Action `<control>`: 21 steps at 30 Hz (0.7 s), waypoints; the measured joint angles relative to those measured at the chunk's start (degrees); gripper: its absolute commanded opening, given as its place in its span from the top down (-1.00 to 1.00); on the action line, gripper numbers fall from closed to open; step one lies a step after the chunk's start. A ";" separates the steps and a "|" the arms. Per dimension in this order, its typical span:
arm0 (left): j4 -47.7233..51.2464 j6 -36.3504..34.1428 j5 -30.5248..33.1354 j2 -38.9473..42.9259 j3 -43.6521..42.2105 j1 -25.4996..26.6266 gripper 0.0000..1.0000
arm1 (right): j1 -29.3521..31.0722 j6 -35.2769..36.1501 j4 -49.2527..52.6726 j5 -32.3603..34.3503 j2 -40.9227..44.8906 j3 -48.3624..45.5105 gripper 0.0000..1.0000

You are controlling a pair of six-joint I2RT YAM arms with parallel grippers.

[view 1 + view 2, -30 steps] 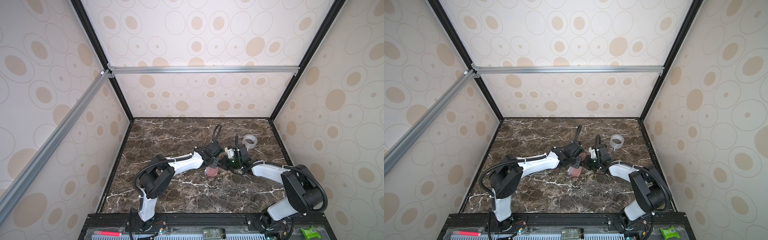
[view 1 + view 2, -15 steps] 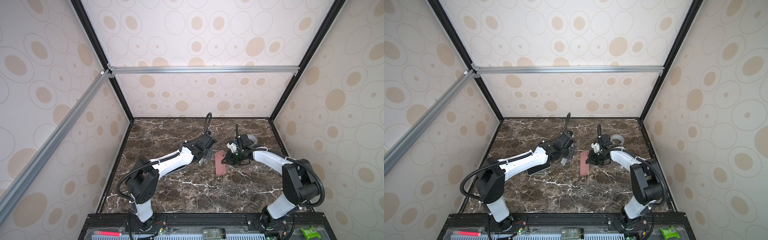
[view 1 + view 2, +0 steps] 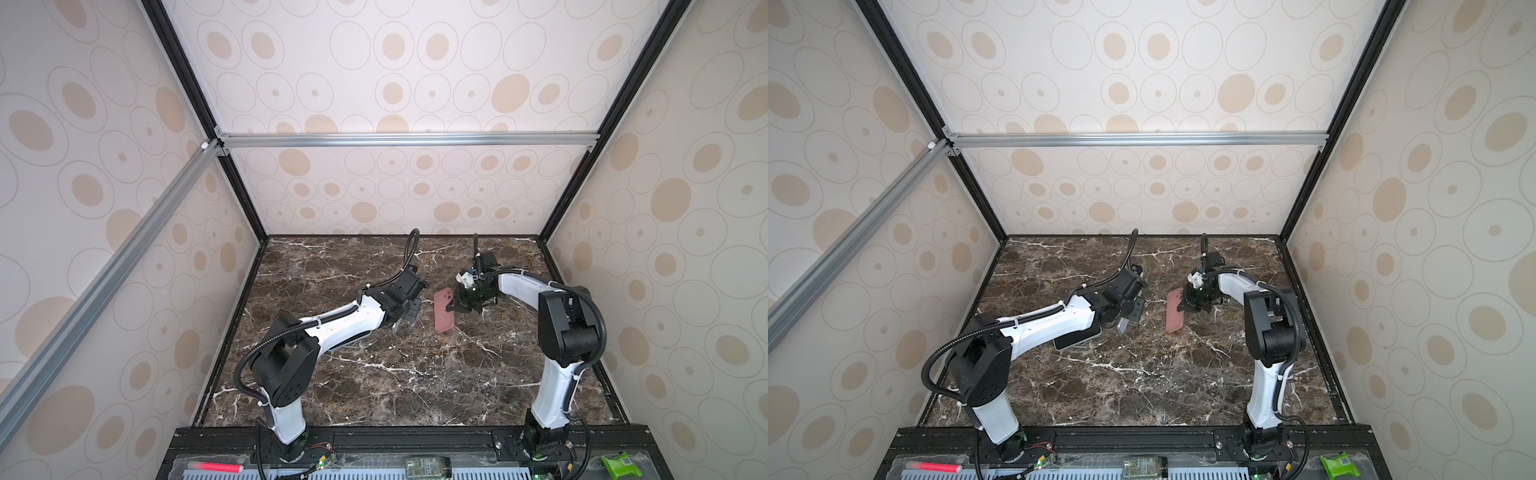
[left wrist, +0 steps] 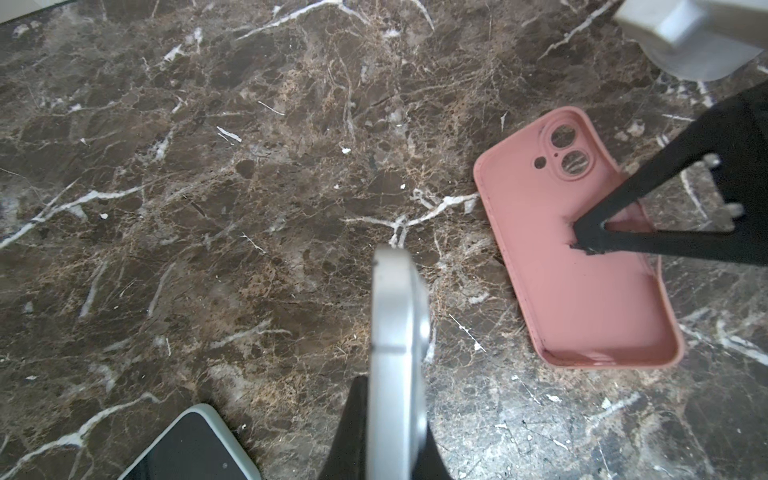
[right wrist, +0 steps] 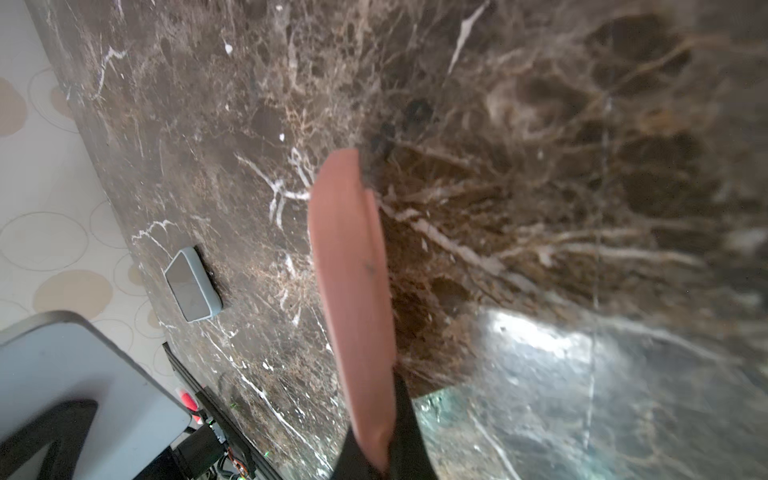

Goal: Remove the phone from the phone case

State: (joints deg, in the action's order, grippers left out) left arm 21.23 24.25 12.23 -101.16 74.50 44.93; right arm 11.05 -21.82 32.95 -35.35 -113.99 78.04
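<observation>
Two claws, each shut on one item, stand well apart over the dark brown, white-veined marble tabletop (image 3: 374, 395).

Top views.
- Item 1: pale grey, round-cornered phone (image 3: 411, 316), left of frame centre, pinched in the left claw (image 3: 402, 321), clear of the case.
- Item 2: pink, soft-walled phone case (image 3: 442, 320), just right of centre, with the right claw (image 3: 453, 306) closed on its right long wall. Its long axis runs up-down the frame, leaning slightly, camera cutouts at the upper end.
- Item 3: second phone, dark screen and pale rim (image 3: 1077, 338), flat on the marble beneath the left arm, unheld.

Left wrist view.
- Phone (image 4: 397, 332): edge-on, from bottom centre to mid-frame. The long axis points away from the lens, rounded free corner uppermost.
- Left claw (image 4: 395, 415): grips across the two broad faces, probably because only the thin dimension fits the jaws.
- Case (image 4: 573, 270): at right, open side toward the lens. Marble shows through the cutouts, so it is empty.
- Right claw (image 4: 586, 237): nips the wall about mid-length, a hold suited to anchoring the shell against a pull.
- Whether the case rests on the marble or hangs just above it cannot be told.

Right wrist view.
- Case (image 5: 353, 291): edge-on and blurred, rising from the bottom centre, where the right claw (image 5: 380, 424) grips it.
- Second phone (image 5: 193, 284): lies at mid-left.

Assessment: the separation reads as complete.
</observation>
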 measured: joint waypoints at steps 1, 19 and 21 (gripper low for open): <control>-0.09 0.11 0.28 0.24 -0.28 -0.04 1.00 | 0.02 -0.04 -0.02 -0.79 -1.07 0.98 0.95; 2.29 5.25 7.08 -1.01 2.49 -0.15 1.00 | 0.09 0.59 1.55 1.64 -4.79 5.92 -0.58; 2.93 5.88 8.11 -2.34 4.04 -0.15 1.00 | 0.04 0.55 1.68 4.09 -2.12 4.85 -0.87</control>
State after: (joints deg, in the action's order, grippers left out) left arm 24.16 30.13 20.34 -103.50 78.54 44.77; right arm 11.09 -21.28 34.63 -31.27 -116.11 82.89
